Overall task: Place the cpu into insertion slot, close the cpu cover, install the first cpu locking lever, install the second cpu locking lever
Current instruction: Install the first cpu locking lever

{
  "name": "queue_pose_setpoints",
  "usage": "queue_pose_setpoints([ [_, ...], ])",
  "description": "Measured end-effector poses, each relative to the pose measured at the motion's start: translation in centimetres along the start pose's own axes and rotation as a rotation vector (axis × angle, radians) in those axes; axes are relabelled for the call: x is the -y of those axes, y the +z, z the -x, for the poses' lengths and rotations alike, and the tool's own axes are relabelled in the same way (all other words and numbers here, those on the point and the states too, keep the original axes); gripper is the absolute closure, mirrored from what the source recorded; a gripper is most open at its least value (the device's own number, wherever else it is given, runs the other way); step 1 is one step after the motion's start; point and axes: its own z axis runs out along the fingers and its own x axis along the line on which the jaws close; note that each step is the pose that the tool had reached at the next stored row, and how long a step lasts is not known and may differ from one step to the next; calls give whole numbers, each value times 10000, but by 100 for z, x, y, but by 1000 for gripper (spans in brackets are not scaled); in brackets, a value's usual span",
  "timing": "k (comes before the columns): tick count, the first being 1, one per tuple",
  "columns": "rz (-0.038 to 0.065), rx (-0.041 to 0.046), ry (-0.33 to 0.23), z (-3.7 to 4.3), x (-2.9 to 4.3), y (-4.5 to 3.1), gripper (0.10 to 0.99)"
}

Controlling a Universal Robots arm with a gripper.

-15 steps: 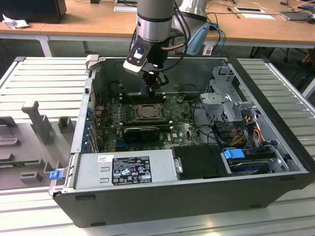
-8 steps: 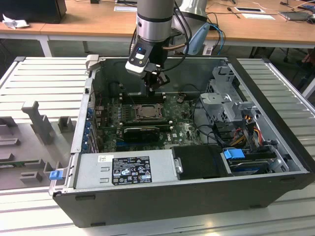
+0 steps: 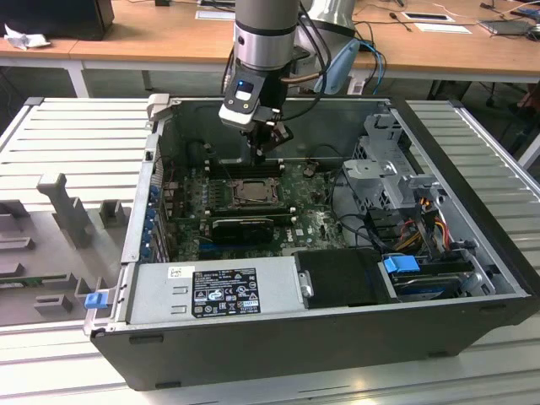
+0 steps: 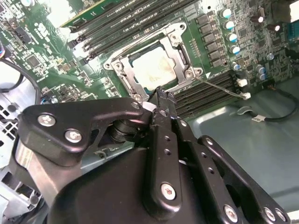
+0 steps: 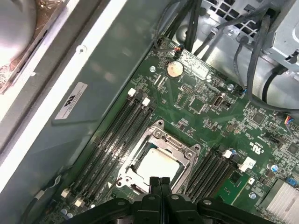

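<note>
In the exterior view I see the open computer case (image 3: pixel 337 337) lying on a ribbed table (image 3: pixel 76 135). The power supply (image 3: pixel 215 291) runs along its near wall and the drive cage (image 3: pixel 392 173) sits toward the exterior view's right. My arm (image 3: pixel 264 34) comes straight down into the case. The gripper (image 3: pixel 259 152) points down just above the far edge of the socket, where the cpu (image 3: pixel 251 192) lies flat. Nothing stands between the two.

In the second wrist view the gripper (image 4: pixel 160 93) has its fingers pressed together. I can make out nothing between them, and the tips are at one corner of the socket. The cpu (image 4: pixel 156 70) sits in the socket with the cover (image 4: pixel 179 51) lying flat around it. A thin metal rod (image 4: pixel 219 87) runs from the socket's corner out over the memory slots (image 4: pixel 131 18). The gripper's own black links hide the socket's near edge.

In the first wrist view the gripper (image 5: pixel 159 181) is clenched, right at the socket's edge. The cpu (image 5: pixel 156 163) shows through the cover (image 5: pixel 184 151). Memory slots (image 5: pixel 114 140) flank the socket, a coin battery (image 5: pixel 174 69) lies well beyond it, and cables (image 5: pixel 243 37) hang near the board's far end.
</note>
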Motion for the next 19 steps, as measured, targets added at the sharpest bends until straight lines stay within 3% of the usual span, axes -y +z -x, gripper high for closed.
queue_pose_setpoints([
  [2,2,-1,-31,-1,-1,-36,980],
  [7,-8,4,-235,-1,0,-37,980],
  [19,-35,-16,-1705,-1,0,-37,980],
])
